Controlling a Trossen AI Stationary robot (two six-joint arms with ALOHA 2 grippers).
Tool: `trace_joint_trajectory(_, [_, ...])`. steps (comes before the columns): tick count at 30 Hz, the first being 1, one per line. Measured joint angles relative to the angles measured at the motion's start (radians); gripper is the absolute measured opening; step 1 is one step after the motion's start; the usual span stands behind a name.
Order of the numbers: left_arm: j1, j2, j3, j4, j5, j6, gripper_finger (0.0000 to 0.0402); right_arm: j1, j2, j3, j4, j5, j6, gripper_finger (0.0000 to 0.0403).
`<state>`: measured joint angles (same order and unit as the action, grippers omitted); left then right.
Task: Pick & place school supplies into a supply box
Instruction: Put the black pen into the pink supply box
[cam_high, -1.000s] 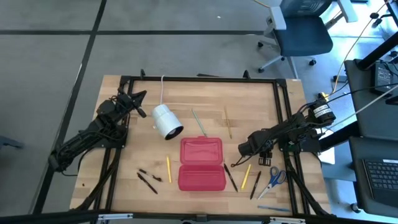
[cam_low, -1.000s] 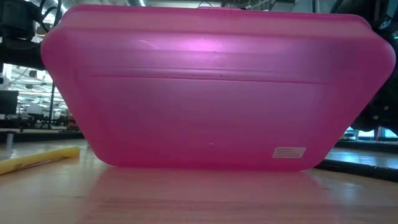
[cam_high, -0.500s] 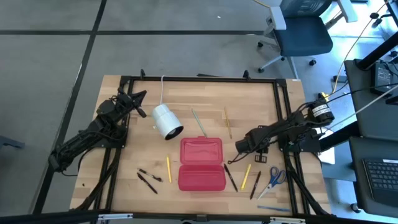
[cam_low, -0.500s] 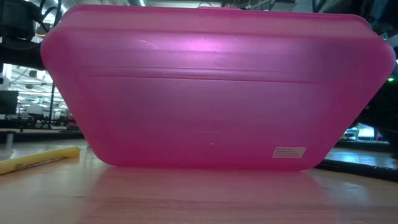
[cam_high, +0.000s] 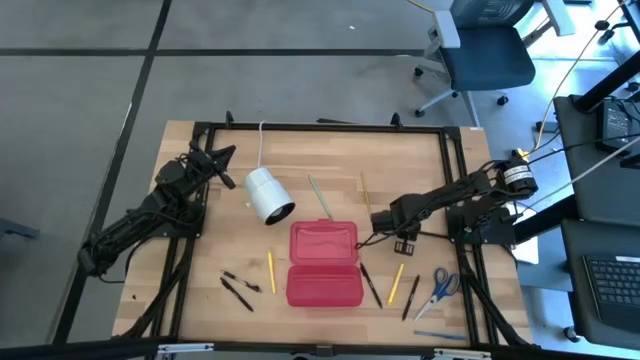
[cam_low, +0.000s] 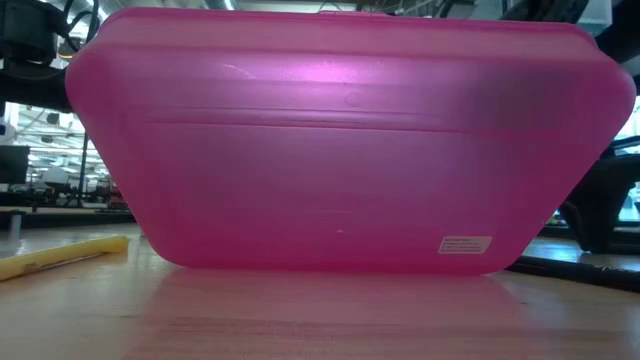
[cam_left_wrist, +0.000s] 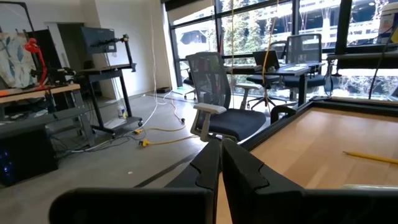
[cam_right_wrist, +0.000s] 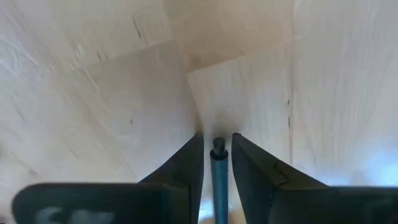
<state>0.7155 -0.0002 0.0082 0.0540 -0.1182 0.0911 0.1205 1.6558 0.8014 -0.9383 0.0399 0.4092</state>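
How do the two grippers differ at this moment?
The left gripper is at the far left corner of the table, away from the supplies, while the right gripper is just beside the red case. The left gripper is shut on nothing, while the right gripper is partly open around a thin dark pen. Both are dark, with two fingers close together.

Right arm stretched in from the right edge of the high view toward frame centre, right gripper low over the table. In its wrist view the fingers are on either side of a thin dark-teal pen. Left arm folded at upper left, left gripper idle, fingers pressed together.
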Motion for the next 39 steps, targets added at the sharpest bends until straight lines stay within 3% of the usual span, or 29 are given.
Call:
trace_joint_trajectory(12, [0.000,0.000,0.000,-0.001,0.000,0.000,0.0013,-0.002,0.005,0.044,0.005,0.053,-0.061,0.0087])
trace_joint_trajectory(21, [0.000,0.000,0.000,-0.001,0.000,0.000,0.0008,-0.004,0.004,0.055,0.053,0.034,-0.102,0.0087])
trace_joint_trajectory(27, [0.000,0.000,0.000,-0.002,0.000,0.000,0.0012,0.002,-0.027,0.117,-0.070,0.034,-0.096,0.0087])
trace_joint_trajectory(33, [0.000,0.000,0.000,-0.005,0.000,0.000,0.0009,0.009,-0.121,0.123,-0.188,0.010,0.009,0.0089])
trace_joint_trajectory(39, [0.000,0.000,0.000,-0.005,0.000,0.000,0.0010,0.009,-0.167,0.094,-0.252,-0.017,0.094,0.0142])
